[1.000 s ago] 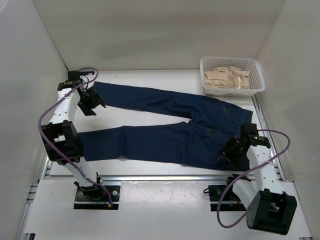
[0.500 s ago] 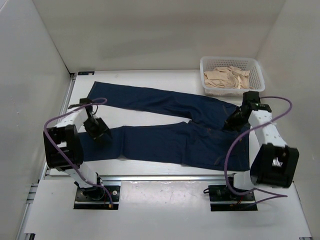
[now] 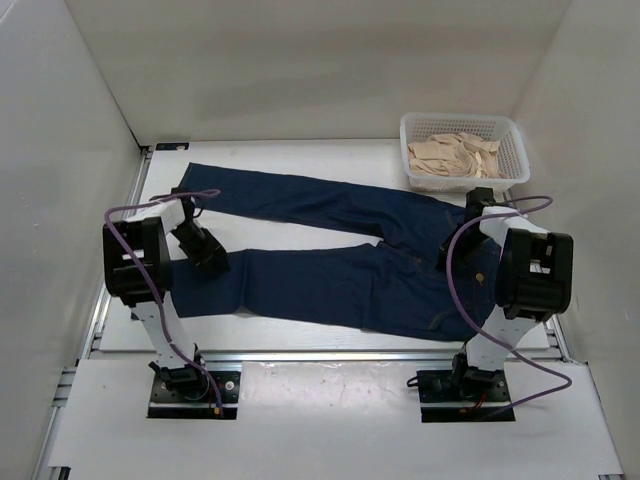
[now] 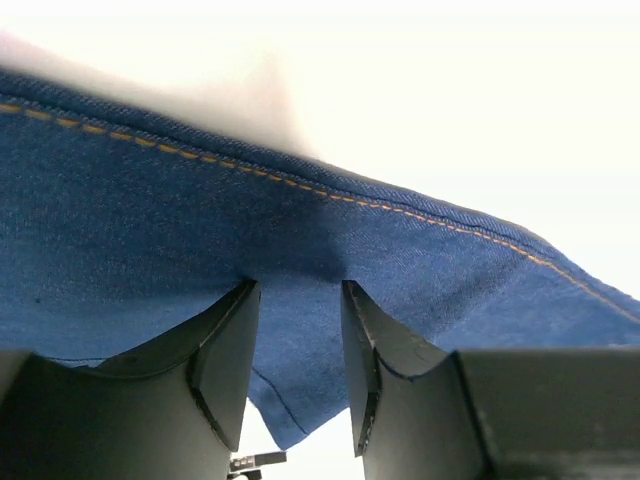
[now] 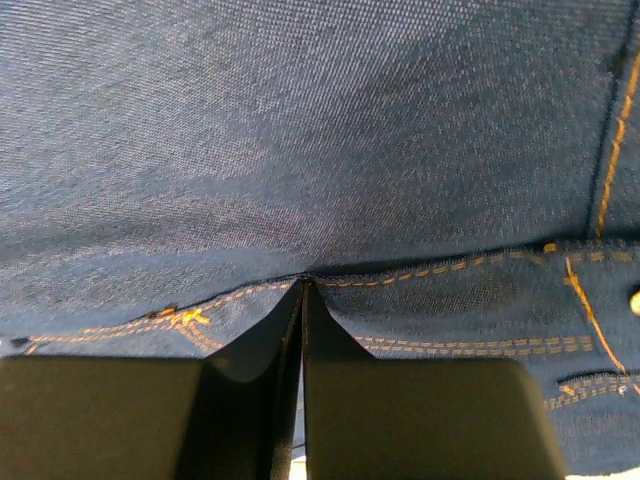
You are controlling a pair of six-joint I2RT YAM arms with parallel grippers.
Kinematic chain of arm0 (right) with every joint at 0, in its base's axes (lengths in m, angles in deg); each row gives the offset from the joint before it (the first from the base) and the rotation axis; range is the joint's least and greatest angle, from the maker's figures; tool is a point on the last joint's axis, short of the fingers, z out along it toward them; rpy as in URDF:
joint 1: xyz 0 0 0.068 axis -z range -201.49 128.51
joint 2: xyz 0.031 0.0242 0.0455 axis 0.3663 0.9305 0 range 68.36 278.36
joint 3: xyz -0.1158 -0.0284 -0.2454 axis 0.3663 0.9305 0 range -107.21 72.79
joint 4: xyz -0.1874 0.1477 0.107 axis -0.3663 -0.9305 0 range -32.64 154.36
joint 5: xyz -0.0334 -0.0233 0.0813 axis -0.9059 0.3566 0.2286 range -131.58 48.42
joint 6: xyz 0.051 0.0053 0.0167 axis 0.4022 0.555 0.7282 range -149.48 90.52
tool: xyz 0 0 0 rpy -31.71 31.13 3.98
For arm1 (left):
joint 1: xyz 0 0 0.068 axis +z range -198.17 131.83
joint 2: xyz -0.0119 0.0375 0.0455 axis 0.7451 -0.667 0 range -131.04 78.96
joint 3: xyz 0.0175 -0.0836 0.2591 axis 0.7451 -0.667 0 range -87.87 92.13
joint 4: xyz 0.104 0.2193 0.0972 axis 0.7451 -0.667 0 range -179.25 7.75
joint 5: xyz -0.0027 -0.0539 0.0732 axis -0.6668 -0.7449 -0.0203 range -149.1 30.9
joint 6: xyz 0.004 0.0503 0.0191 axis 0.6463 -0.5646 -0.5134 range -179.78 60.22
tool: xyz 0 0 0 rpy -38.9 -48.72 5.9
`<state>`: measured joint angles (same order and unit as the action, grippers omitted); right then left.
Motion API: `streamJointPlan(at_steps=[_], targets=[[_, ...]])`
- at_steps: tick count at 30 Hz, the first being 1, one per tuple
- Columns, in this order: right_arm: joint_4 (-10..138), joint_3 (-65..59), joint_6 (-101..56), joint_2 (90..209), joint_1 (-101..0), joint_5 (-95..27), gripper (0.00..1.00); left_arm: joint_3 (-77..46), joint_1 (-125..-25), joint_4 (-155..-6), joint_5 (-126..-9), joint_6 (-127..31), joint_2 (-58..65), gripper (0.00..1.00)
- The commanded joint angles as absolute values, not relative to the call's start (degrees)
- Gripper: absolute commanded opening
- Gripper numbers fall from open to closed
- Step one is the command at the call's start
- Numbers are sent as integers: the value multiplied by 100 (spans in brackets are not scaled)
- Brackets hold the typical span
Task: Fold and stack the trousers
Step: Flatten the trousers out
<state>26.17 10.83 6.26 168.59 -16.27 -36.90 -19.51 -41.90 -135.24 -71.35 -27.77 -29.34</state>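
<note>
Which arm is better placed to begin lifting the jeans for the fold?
Probably right. The right gripper is shut on the trousers at the waist, denim puckered at its tips; the left gripper is open.

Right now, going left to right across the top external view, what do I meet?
Left black hand → dark navy denim jeans → right black hand.

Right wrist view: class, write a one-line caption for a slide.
Right gripper shut, its tips pinching the dark blue trousers at a tan-stitched seam.
</note>
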Motion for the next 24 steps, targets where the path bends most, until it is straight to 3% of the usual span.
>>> streamJointPlan(at_steps=[1,10,14,18,24], targets=[[2780,1196,550,16786,-1709,-3824,4,-1545,-4149,-13156,-6886,-2788,-3265,49],[2508,1909,322,15434,-2007,-4807,4,-158,-3700,-13585,-6368,-3068,-3776,47],[2314,1663,321,14678,-2499,-4958,5,230,-3700,-13894,-6104,-3130,-3199,47],[2480,1259,392,15009,-3376,-4530,9,451,-4060,-13999,-6261,-3130,-2959,48],[2534,476,479,16547,-4537,-4211,7,-13,-4482,-13781,-6543,-2955,-3108,48]])
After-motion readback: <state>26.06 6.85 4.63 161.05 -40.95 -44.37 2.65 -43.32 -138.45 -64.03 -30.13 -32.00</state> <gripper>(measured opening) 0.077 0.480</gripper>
